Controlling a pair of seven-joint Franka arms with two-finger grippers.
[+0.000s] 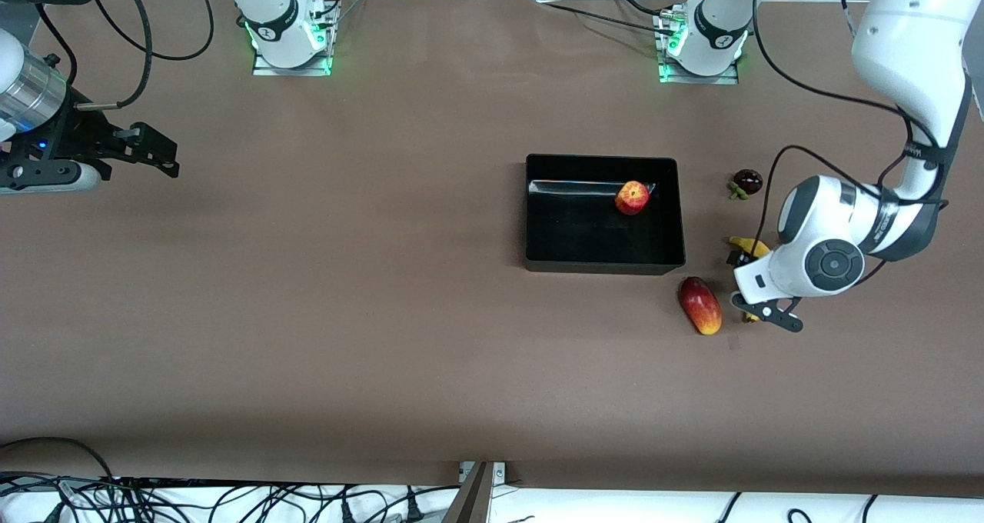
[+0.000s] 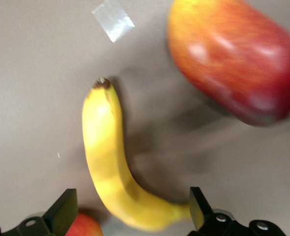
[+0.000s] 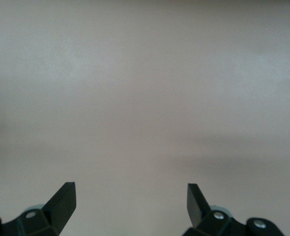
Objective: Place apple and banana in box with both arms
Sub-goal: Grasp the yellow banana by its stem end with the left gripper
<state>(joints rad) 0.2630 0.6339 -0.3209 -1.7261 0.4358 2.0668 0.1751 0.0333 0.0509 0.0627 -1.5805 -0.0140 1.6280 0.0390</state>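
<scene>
The apple (image 1: 632,198) lies inside the black box (image 1: 604,264), near its wall farthest from the front camera. The banana (image 2: 110,162) lies on the table beside the box, toward the left arm's end; only its tips show in the front view (image 1: 749,244). My left gripper (image 2: 132,211) is low over the banana and open, with one finger on each side of its thick curved body, and it is not closed on it. My right gripper (image 1: 157,154) waits open and empty over bare table at the right arm's end; it also shows in the right wrist view (image 3: 130,201).
An elongated red-and-yellow fruit (image 1: 700,305) lies beside the banana, nearer the front camera than the box; it also shows in the left wrist view (image 2: 233,54). A dark round fruit (image 1: 746,181) sits farther from the front camera. Another red fruit (image 2: 83,227) lies by one left finger. A tape scrap (image 2: 113,18) lies on the table.
</scene>
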